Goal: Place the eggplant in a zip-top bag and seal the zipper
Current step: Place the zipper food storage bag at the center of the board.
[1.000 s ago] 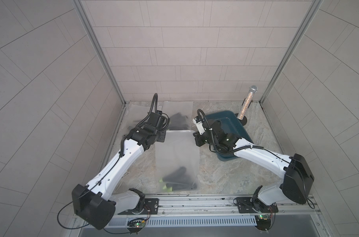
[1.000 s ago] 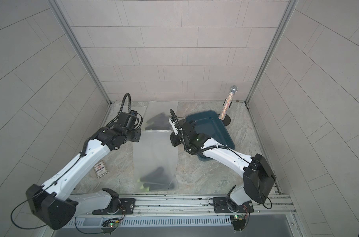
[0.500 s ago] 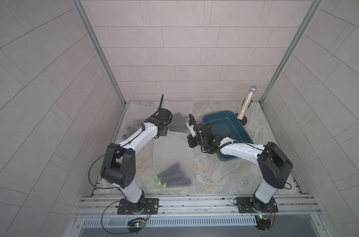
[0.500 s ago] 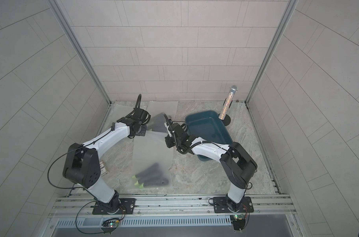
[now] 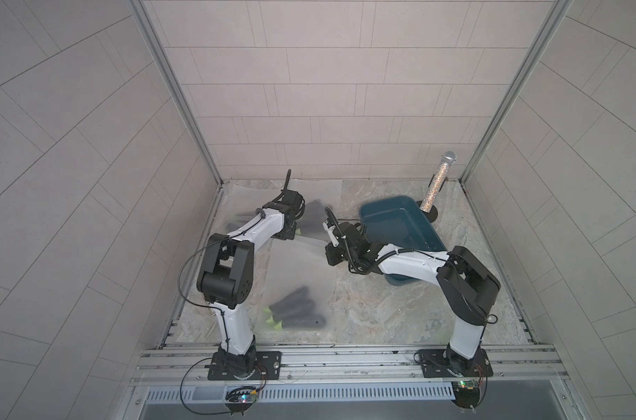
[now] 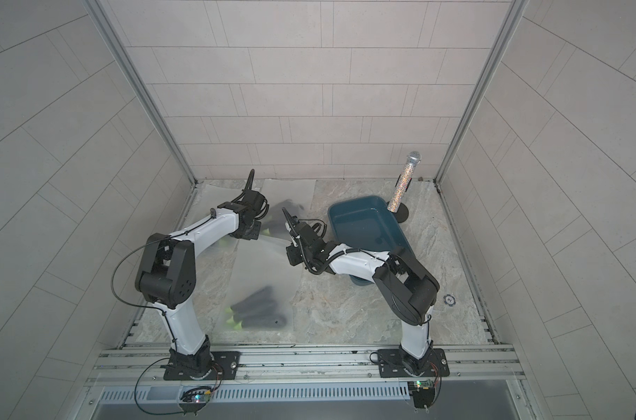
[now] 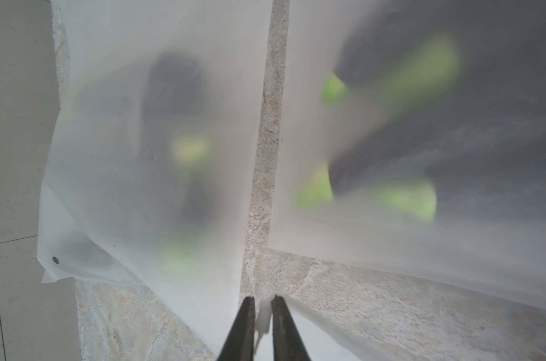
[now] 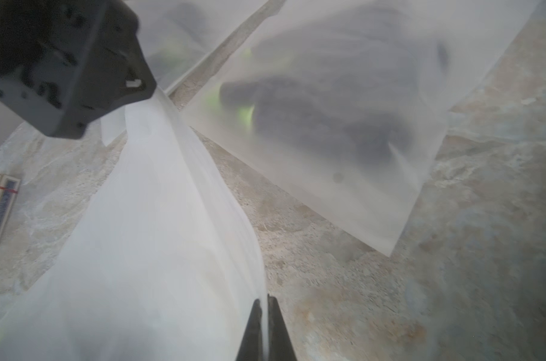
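Both top views: zip-top bag (image 5: 302,269) is laid on desk (image 5: 382,312) at centre, far edge lifted. Dark eggplant (image 5: 296,309) is seen inside, at bag's near end.
Left wrist: left fingers (image 7: 263,304) are parted narrowly, bag edge lodged between. Firm hold cannot be told.
Right wrist: right fingers (image 8: 264,301) are clamped tight on bag edge, film stretched away from them.
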Tool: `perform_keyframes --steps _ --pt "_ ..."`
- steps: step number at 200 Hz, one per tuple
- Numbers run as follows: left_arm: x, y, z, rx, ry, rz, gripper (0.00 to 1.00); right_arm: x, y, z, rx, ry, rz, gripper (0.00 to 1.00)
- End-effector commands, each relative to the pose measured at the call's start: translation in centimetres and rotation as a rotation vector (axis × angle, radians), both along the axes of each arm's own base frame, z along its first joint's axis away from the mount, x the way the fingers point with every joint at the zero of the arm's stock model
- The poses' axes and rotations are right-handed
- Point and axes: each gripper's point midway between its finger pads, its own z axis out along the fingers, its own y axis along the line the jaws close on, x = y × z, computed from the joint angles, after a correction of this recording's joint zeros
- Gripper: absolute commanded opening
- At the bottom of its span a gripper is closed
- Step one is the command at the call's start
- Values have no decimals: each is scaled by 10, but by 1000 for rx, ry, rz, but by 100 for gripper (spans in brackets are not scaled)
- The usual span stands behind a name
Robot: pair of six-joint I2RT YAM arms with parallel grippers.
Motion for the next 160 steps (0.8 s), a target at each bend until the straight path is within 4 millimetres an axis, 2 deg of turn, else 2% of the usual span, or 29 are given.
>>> perform_keyframes --steps 1,20,39,51,64,84,100,120,160 --pt "10 28 21 26 -79 103 35 5 -46 -39 -126 92 -128 0" --pt "12 30 31 -3 -111 122 46 10 -51 -44 -128 108 -137 0" --pt "13 30 45 -24 -150 128 48 14 -53 -42 -123 105 -131 36" --pt "12 29 55 -40 -175 129 48 16 -56 -37 -125 85 -137 45" --pt "12 27 67 -63 -205 128 48 18 -60 -26 -119 61 -144 50" --pt "10 26 80 -98 -246 133 48 20 -62 -9 -90 30 -140 52" --pt "7 25 87 -137 -262 141 48 18 -58 -6 -60 42 -115 46" --pt "1 23 97 -174 -273 138 48 15 -53 -13 -43 79 -103 45" --pt "-10 31 124 -157 -335 123 48 14 -49 -42 -39 146 -119 43"
